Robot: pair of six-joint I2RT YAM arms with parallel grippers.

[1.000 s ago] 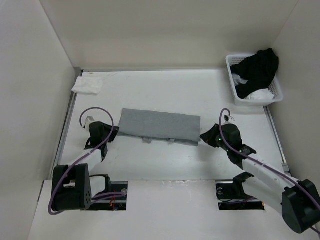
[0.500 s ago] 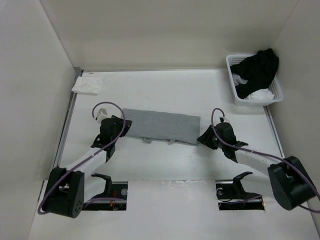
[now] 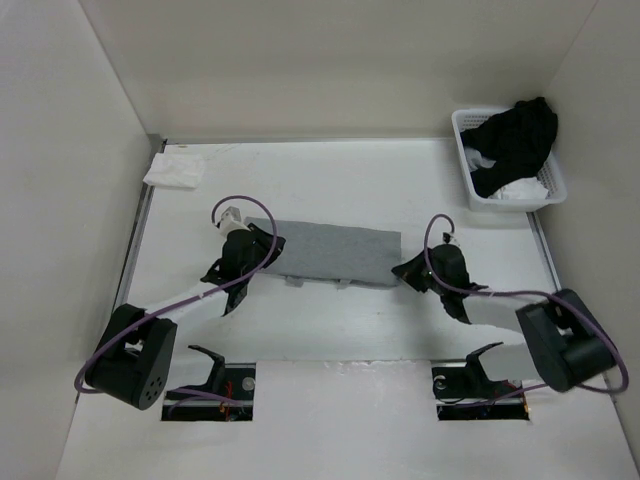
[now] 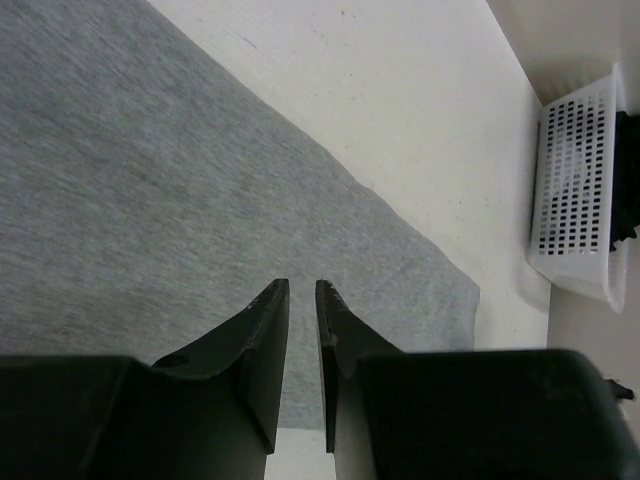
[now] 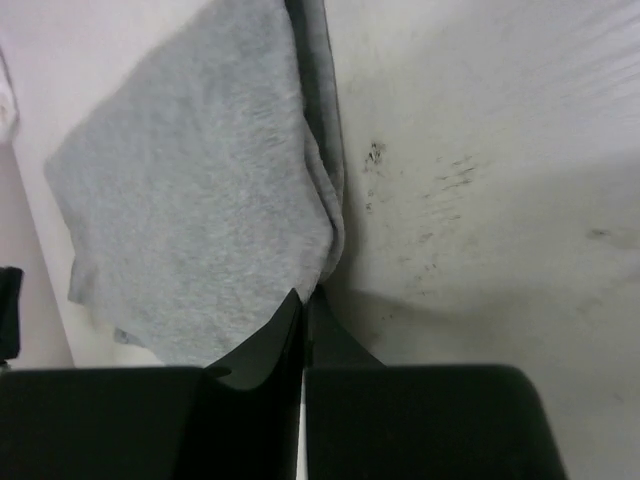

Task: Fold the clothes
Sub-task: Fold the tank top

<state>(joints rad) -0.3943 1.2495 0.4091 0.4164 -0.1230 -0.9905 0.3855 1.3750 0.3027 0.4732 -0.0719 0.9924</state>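
Note:
The clothes [image 3: 330,252] are a grey garment folded into a long strip across the middle of the table. My left gripper [image 3: 268,244] hangs over the strip's left end. In the left wrist view its jaws [image 4: 302,290] stand a narrow gap apart above the grey fabric [image 4: 150,180], with nothing between them. My right gripper [image 3: 402,271] is at the strip's right end. In the right wrist view it [image 5: 308,293] is shut, its tips pinching the rounded folded edge of the fabric [image 5: 200,200].
A white basket [image 3: 555,192] holding a heap of black garments [image 3: 515,140] stands at the back right; the left wrist view also catches the basket [image 4: 575,190]. A small white folded cloth [image 3: 175,170] lies at the back left. White walls enclose the table.
My left gripper has moved right and away from me, onto the strip's left end. The right gripper has shifted slightly left and shut on the strip's right edge.

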